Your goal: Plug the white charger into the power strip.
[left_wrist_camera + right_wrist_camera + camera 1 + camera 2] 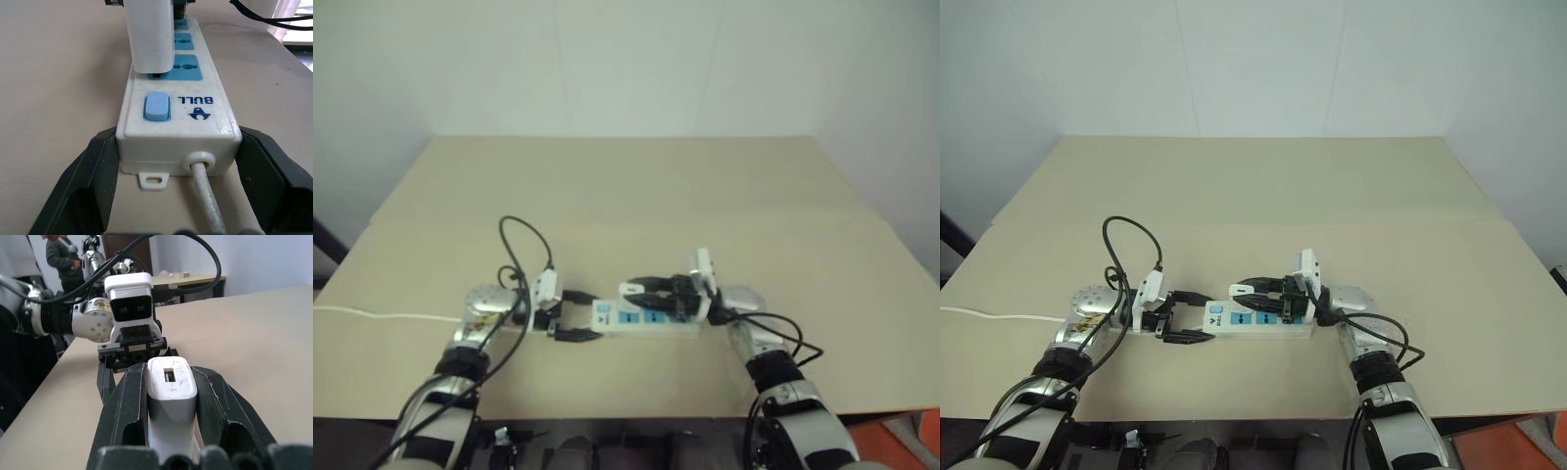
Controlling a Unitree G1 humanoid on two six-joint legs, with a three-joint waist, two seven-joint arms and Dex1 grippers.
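The power strip (651,319) lies across the near middle of the table, its blue switch (157,106) at my left end. My left gripper (579,315) is shut on that switch end, one black finger (80,188) on each side of the strip (205,122). My right gripper (653,291) is shut on the white charger (171,394), held from the right between both fingers (126,416). The charger (150,36) stands upright on the first blue socket beside the switch. Dark prongs show at its base; their depth in the socket is hidden.
The strip's white cord (372,316) runs left off the tan table (626,186). Black cables (524,245) loop above my left wrist. A person (63,254) stands far behind in the right wrist view. The table's near edge lies just below my arms.
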